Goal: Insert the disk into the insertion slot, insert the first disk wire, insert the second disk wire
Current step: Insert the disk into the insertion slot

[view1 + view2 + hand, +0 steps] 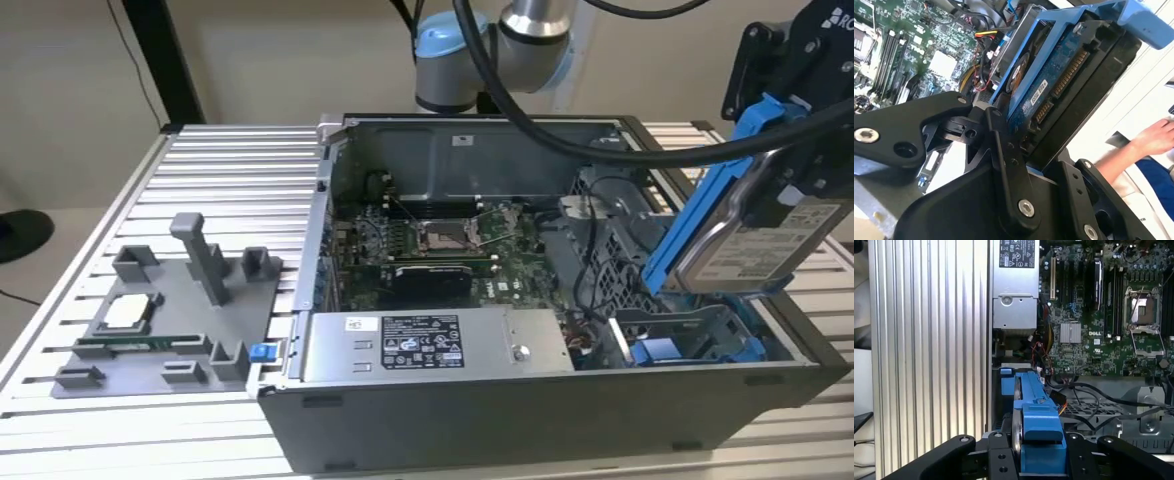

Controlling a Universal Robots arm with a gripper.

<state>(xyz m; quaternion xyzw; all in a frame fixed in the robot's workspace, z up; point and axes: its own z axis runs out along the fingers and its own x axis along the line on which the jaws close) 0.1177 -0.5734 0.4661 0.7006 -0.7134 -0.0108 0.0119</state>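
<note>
Well, we see the gripper (787,190) high at the exterior view's right, over the open case (534,410), its fingers (1000,460) clamped on the disk (754,245). We find the disk about upright, its white label toward the exterior camera and its blue carrier (707,200) running down the edge that faces the case's middle. It hangs just above the slot (721,325), the grey bay with blue tabs in the case corner at the exterior view's lower right. The disk's low end is near the bay, but we cannot tell whether the two touch. In the second wrist view we look onto the disk's blue circuit board, its connector row exposed, and past it we see a person's hand (1154,137), well apart from the disk. In the first wrist view we see the carrier edge-on between the black fingers. Beside the slot, toward the exterior view's left, lies the power supply (427,345), with the motherboard (427,240) behind it. The case stands on a slatted table (227,170), and a grey fixture (160,320) sits to the exterior view's left of it.
</note>
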